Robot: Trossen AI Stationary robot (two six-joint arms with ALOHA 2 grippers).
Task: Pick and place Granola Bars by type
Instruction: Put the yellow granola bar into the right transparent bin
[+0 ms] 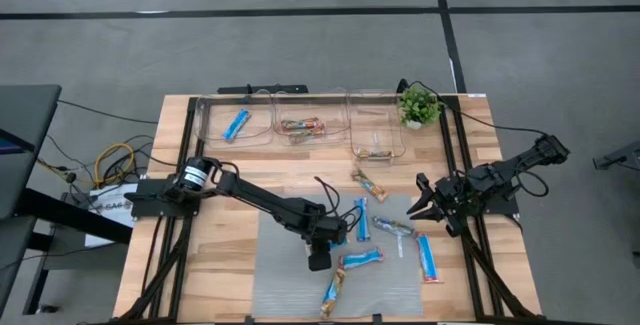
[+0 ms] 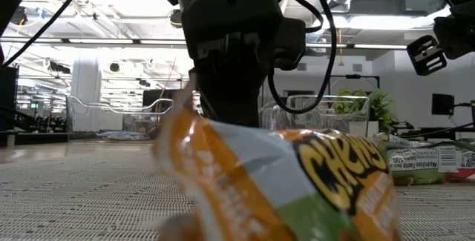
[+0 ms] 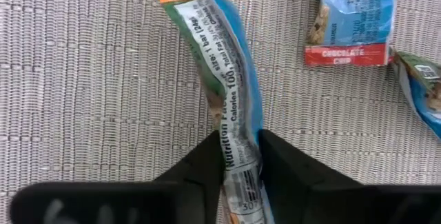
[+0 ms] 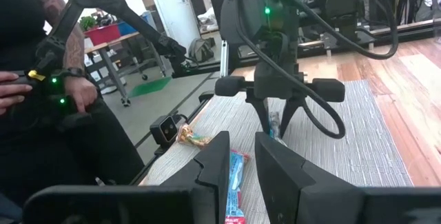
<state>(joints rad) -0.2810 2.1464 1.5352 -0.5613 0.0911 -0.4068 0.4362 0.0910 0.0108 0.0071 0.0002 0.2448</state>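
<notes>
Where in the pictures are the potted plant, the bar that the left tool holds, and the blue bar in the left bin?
potted plant (image 1: 418,104), high view, on its green leaves.
held bar (image 3: 227,107), left wrist view, on the wrapper's middle.
blue bar (image 1: 237,124), high view, on its middle.

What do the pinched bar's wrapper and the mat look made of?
Bar in the left gripper: thin glossy printed film, probably plastic; it creases and stands on edge between the fingers. Mat: grey woven fabric or vinyl, matte, with a visible ribbed weave.
</notes>
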